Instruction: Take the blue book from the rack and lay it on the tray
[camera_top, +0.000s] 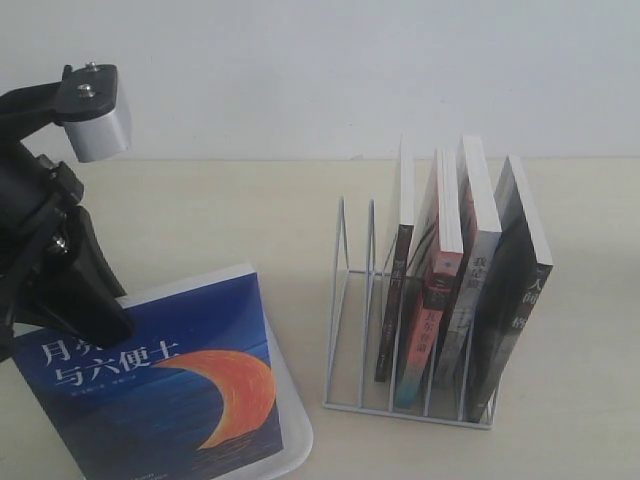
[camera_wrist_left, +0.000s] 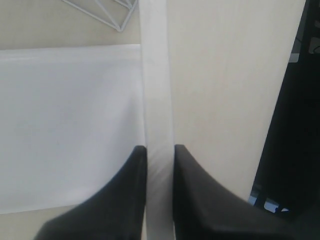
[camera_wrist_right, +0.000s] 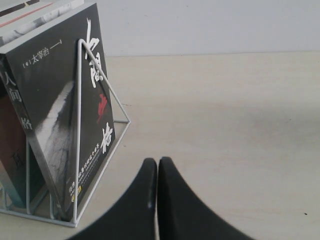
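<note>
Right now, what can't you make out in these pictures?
Exterior view: tray mostly covered by blue book; both cut off by the bottom edge.
Exterior view: right gripper out of frame.
Left wrist view: book seen edge-on in left gripper; its cover is hidden.

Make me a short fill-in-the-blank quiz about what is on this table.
The rack holds ____ books.
The blue book shows an ____ crescent moon.
The tray beneath it is ____.
The right gripper holds ____.
Missing words: four; orange; white; nothing.
</note>
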